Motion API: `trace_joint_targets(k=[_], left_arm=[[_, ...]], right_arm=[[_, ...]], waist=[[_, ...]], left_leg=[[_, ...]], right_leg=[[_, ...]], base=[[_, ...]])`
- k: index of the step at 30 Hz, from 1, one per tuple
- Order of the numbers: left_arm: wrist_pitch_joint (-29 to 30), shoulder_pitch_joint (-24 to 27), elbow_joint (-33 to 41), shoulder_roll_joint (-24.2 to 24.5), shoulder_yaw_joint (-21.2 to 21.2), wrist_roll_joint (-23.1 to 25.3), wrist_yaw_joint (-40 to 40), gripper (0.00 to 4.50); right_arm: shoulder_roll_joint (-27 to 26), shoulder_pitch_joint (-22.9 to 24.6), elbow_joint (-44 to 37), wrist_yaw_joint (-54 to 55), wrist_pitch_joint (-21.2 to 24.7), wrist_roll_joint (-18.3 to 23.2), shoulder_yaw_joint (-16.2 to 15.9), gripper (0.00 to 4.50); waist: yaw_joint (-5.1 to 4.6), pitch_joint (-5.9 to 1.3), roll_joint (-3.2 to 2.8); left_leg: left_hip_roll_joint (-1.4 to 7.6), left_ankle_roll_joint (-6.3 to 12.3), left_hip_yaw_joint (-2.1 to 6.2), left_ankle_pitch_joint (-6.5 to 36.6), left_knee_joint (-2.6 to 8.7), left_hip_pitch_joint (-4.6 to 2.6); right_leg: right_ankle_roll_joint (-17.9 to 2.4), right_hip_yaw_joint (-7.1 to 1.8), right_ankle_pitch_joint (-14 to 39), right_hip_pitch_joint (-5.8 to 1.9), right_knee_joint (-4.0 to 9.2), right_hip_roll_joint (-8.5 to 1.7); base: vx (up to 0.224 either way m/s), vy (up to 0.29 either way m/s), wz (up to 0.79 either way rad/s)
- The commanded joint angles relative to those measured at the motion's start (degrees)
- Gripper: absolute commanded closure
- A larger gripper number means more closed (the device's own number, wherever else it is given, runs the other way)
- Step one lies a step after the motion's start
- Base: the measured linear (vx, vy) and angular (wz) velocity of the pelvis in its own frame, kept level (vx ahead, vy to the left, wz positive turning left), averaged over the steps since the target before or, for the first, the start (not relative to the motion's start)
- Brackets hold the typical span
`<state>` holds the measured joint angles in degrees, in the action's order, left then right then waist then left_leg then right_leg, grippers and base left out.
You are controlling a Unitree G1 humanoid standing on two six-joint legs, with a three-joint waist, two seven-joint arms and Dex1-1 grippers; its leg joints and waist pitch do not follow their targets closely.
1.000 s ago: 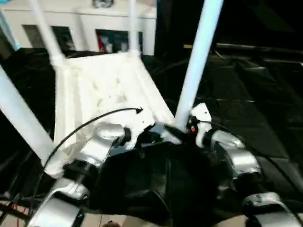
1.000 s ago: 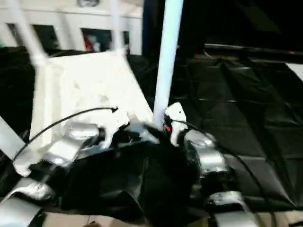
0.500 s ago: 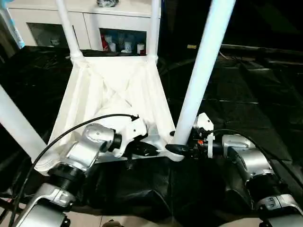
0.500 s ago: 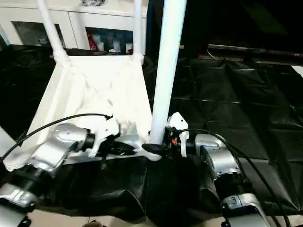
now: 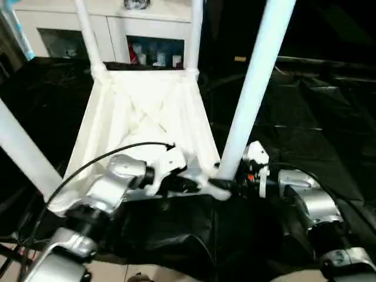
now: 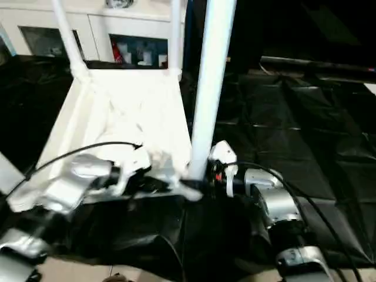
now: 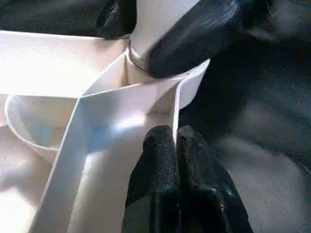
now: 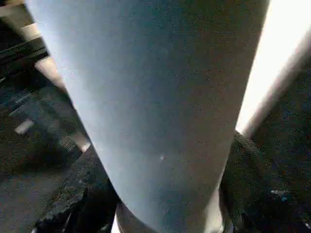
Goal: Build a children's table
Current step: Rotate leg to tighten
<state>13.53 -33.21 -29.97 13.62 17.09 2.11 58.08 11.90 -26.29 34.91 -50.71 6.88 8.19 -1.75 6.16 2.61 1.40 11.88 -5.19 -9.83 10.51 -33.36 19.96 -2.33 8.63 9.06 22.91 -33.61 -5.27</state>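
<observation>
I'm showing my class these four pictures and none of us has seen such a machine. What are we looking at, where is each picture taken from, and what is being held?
This is a humanoid robot with two silver arms, each ending in a two-fingered black end effector. Two pictures come from cameras in its head, looking down over the arms. The other two come from a camera on each wrist, looking along the fingers.

On black sheeting lies a white plastic children's table, upside down: you see the ribbed underside of its top and the legs pointing upward. Behind it stands a white cabinet with glass doors.

The right end effector is closed around the base of the near right leg, where it enters the corner socket. The left end effector has its fingers pinched on a thin rib at that same corner, apparently steadying the top.
</observation>
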Motion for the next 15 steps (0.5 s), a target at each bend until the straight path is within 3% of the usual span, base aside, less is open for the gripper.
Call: trace_joint_targets(k=[1, 2, 8, 12, 13, 15], left_arm=[[0.2, -4.3, -0.8, -2.9, -3.8, -0.5, -9.1, 4.5], [0.7, -5.1, -2.0, -3.9, -4.1, -0.2, -11.3, 4.5], [0.8, -7.9, -6.2, -7.4, -5.7, 0.9, -19.2, 4.5], [-1.1, -8.0, -6.7, -7.6, -4.6, 1.6, -19.1, 4.5], [-1.5, -7.6, -6.4, -7.4, -4.2, 1.6, -18.4, 4.5], [-2.0, -7.2, -6.0, -7.2, -3.8, 1.6, -17.5, 4.5]], right_arm=[[-4.9, 0.6, 2.3, 4.3, 0.5, -0.3, -2.0, 2.03], [-6.5, 0.4, 2.8, 7.8, 0.7, -0.5, -1.3, 2.04], [-11.7, -1.6, 6.7, 20.8, 0.2, -2.9, 0.1, 2.05], [-12.9, -1.7, 7.3, 21.6, -3.8, -4.9, -1.3, 2.05], [-12.8, -1.6, 7.0, 20.2, -3.9, -4.2, -1.0, 1.74], [-12.5, -1.5, 6.4, 18.9, -4.0, -3.6, -0.8, 1.67]], waist=[[-0.18, -3.35, 0.26], [-0.35, -3.4, -0.04], [-1.06, -3.72, 0.0], [-1.33, -3.86, 0.13], [-1.29, -3.87, 0.18], [-1.21, -3.82, 0.12]], left_leg=[[1.3, 1.67, 0.38, 12.6, 3.62, -0.14], [1.33, 1.7, 0.45, 12.7, 3.65, -0.08], [1.43, 1.92, 0.61, 11.1, 3.79, 0.19], [1.36, 3.03, 0.43, 10.0, 3.67, 0.43], [1.41, 3.44, 0.35, 9.6, 3.64, 0.37], [1.51, 3.77, 0.35, 9.2, 3.69, 0.35]], right_leg=[[-2.9, -3.37, 28.5, -3.1, 5.91, -4.32], [-2.6, -3.35, 28.3, -3.07, 5.9, -4.33], [-3.9, -3.45, 23.3, -3.25, 5.19, -4.07], [-4.8, -3.65, 20.1, -3.46, 4.84, -4.16], [-5.3, -3.71, 19.2, -3.39, 4.75, -4.13], [-5.9, -3.78, 18.2, -3.4, 4.57, -4.08]], base=[[0.0, 0.0, 0.0], [0.0, 0.0, 0.0], [0.0, 0.0, 0.0], [0.0, 0.0, 0.0], [0.0, 0.0, 0.0], [0.0, 0.0, 0.0]])
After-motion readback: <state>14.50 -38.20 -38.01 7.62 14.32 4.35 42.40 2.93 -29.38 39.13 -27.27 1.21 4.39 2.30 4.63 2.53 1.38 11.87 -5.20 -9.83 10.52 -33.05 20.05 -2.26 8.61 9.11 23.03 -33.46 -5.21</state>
